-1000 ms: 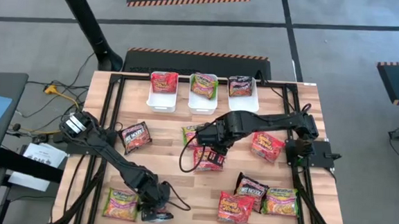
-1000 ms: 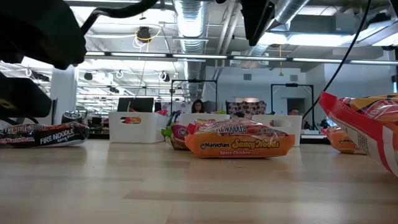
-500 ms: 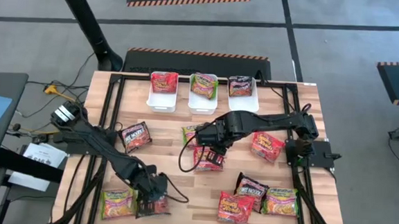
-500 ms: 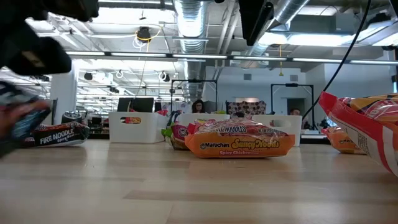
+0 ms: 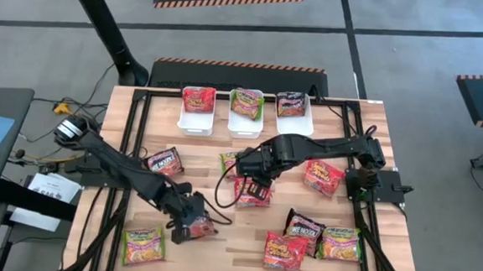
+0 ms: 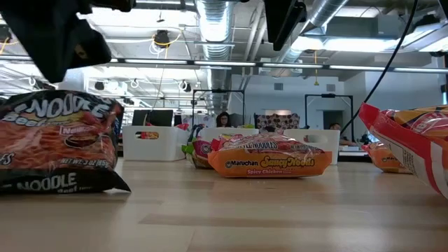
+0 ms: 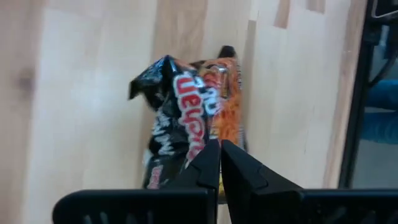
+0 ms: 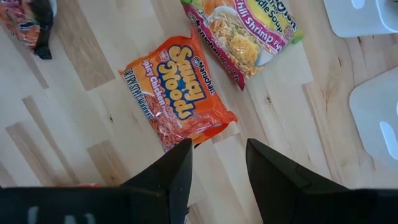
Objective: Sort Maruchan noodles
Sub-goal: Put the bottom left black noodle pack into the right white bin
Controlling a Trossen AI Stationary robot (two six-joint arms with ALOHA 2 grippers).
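Maruchan noodles (image 5: 302, 240) lie scattered over the wooden table (image 5: 217, 256) you see from above, with one packet in each of the three white bins (image 5: 196, 123) at its far edge and a loose cluster near the right front corner. Your left gripper (image 5: 187, 226) is clenched on a black-and-orange packet (image 7: 186, 118) near the front left, crumpled so its label is only partly legible; the low view cuts this packet off at its edge. Your right gripper (image 8: 217, 165) hangs with jaws parted above an orange spicy chicken packet (image 8: 177, 96) at mid-table, beside a shrimp packet (image 8: 245, 31) partly out of frame.
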